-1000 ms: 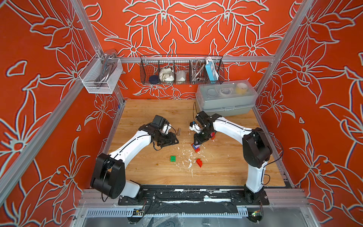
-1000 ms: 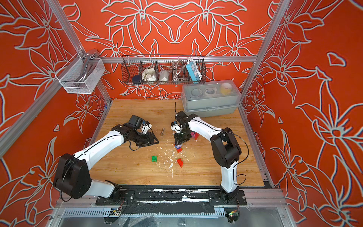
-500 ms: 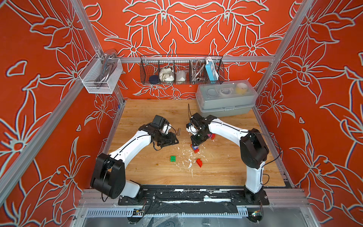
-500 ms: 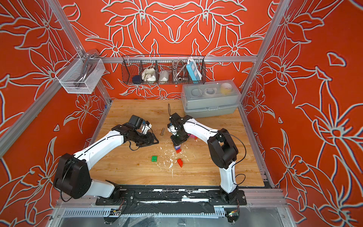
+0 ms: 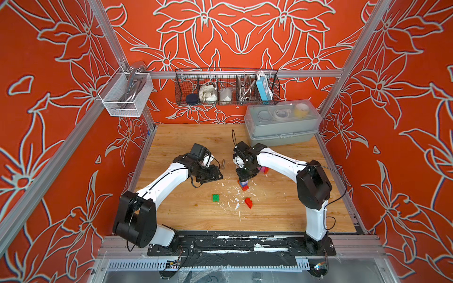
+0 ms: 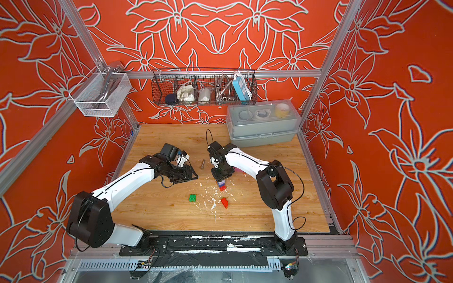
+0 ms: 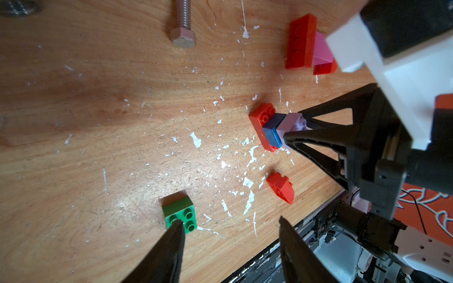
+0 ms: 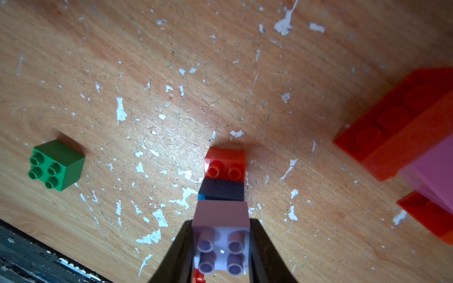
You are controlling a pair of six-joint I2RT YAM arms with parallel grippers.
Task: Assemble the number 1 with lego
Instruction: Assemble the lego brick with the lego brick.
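Your right claw [image 8: 221, 247] is clenched on the lilac brick [image 8: 220, 212], a finger on each side wall, studs up. That brick tops a blue brick [image 8: 221, 190], which sits on a long red brick [image 8: 225, 161] lying flat near the middle of the surface [image 5: 186, 137]. Your left claw [image 7: 230, 223] is released and empty, off to the side of the stack. A green brick [image 7: 180, 214] and a loose red brick [image 7: 280, 186] lie apart, nearer the front edge. The step looks like seating the lilac brick. Press straight down, fingers vertical and edges square to the blue brick, because a tilted push could tip the stack or skid its base. Consider steadying the long red brick with the left claw. Its long axis runs roughly front to back, with the bare studded end pointing back, toward the bolt [image 7: 182, 34]. The stack itself stands upright.
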